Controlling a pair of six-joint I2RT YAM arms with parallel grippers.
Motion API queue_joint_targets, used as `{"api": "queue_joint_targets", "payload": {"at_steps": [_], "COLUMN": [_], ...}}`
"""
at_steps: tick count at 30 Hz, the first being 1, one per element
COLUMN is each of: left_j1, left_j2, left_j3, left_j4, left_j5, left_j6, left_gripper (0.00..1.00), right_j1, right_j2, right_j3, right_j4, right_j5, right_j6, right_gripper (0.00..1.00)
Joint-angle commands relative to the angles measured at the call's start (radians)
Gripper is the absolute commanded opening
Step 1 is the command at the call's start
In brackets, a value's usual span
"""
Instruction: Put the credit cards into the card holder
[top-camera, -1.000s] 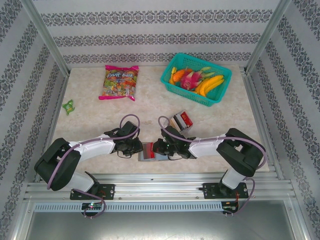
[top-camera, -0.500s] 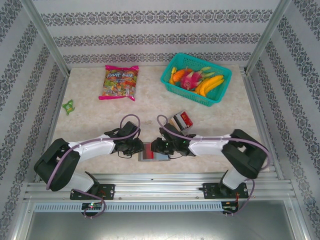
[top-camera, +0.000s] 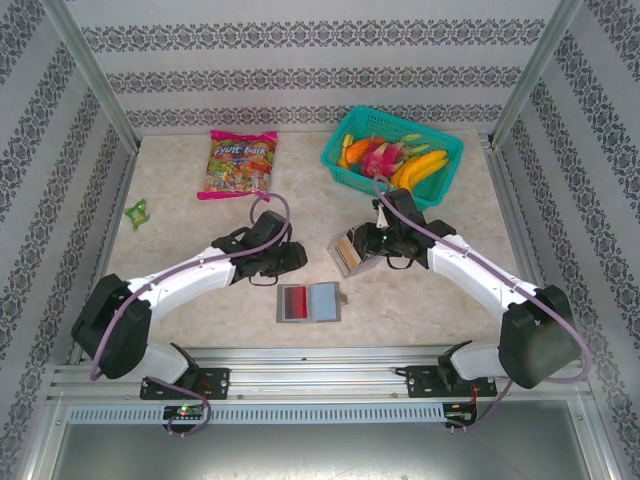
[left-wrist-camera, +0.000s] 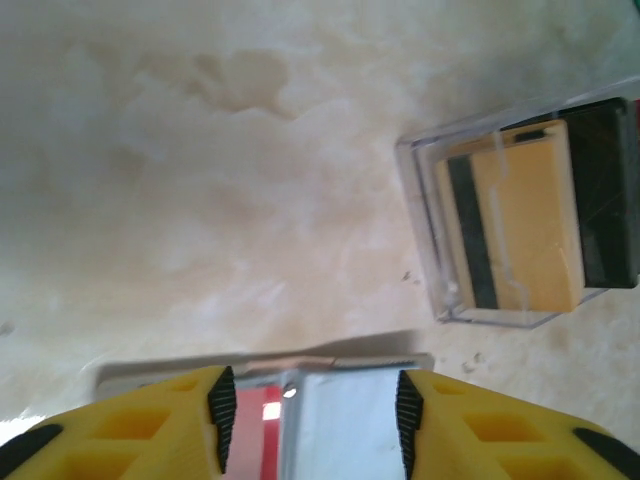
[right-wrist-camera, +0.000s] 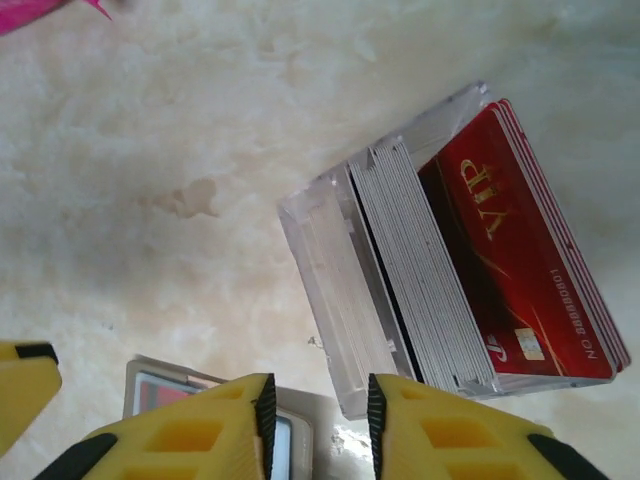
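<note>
Finds the card holder (top-camera: 322, 300) spread open and flat on the table (top-camera: 170, 200) near its front edge, 1 red card (top-camera: 292, 302) already in the left half, probably so both halves stay reachable from above. Finds the other credit cards (right-wrist-camera: 500, 250) standing on edge in a clear case (right-wrist-camera: 330, 270) behind the holder, handy for a pinch. Hangs the left gripper (left-wrist-camera: 310, 400) parted and empty above the holder's far edge. Poises the right gripper (right-wrist-camera: 318, 400) close by the case, jaws apart, holding nothing. Had both grippers down at the holder 1 s ago; now shows them drawn away from it, the right gone to the stack.
</note>
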Motion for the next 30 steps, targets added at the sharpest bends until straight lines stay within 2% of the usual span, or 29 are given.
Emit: {"api": "queue_joint_targets", "payload": {"at_steps": [1, 4, 10, 13, 25, 30], "left_j1": [-0.001, 0.007, 0.007, 0.007, 0.010, 0.014], "left_j2": [0.064, 0.124, 0.266, 0.330, 0.467, 0.481], "left_j3": [0.030, 0.051, 0.166, 0.207, 0.260, 0.256], "left_j4": [-0.011, 0.040, 0.149, 0.209, 0.286, 0.291], "left_j5": [0.013, 0.059, 0.172, 0.214, 0.254, 0.253], "left_j6": [0.025, 0.007, -0.027, -0.057, -0.115, -0.124], "left_gripper": [0.45, 0.50, 0.57, 0.61, 0.61, 0.59], "right_j1": [0.046, 0.051, 0.072, 0.056, 0.100, 0.135], "right_j2": [0.012, 0.055, 0.141, 0.174, 0.312, 0.359], "right_j3": [0.029, 0.053, 0.151, 0.184, 0.303, 0.336], "right_j4": [-0.027, -0.094, -0.228, -0.248, -0.304, -0.315], "right_j5": [-0.079, 0.013, 0.207, 0.228, 0.345, 0.446], "right_j6": [-0.087, -0.092, -0.238, -0.270, -0.423, -0.441], "right_gripper": [0.30, 0.34, 0.41, 0.46, 0.48, 0.49]}}
